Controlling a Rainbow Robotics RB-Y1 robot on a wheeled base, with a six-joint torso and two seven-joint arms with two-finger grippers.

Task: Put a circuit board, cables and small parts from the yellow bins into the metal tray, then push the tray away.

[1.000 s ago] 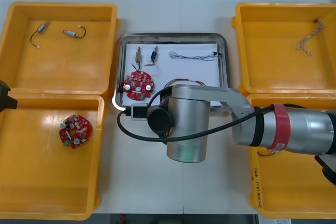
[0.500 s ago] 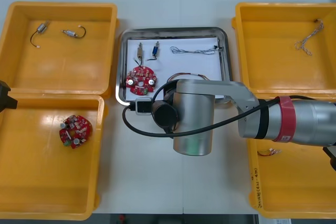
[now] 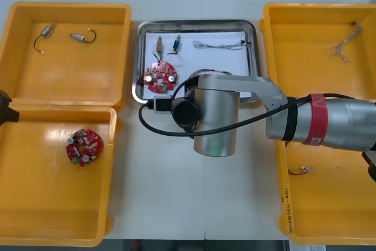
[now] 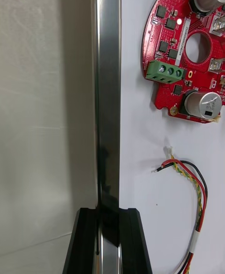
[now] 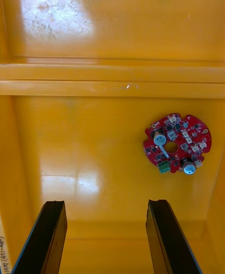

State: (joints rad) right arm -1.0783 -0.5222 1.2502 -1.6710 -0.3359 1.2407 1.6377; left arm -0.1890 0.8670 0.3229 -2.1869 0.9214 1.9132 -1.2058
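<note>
The metal tray (image 3: 137,63) sits at the far ctr of the table (image 3: 164,192), btw the yellow bins (image 3: 305,57), white inside. We count its load: a red circuit board (image 3: 160,77) near-left, two small metal parts (image 3: 160,45) at the far side, a thin twisted cable (image 3: 220,45) to their right. In the right wrist view a red and yellow cable (image 4: 194,185) lies just beside the board. So loading looks done, we judge; what's left is the push.

The right gripper (image 4: 108,236) straddles the tray's near rim, one finger inside & one outside, pinching that thin metal edge. We read this as a hold that lets the arm steer the tray away w/o it skewing. The right arm (image 3: 214,121) covers the tray's near-right part in the front view.

The left gripper (image 5: 105,236) hangs w/ fingers spread over the near left bin (image 3: 35,204), where a spare board (image 3: 84,146) lies. Parked there it's prob. clear of the tray's path.
</note>
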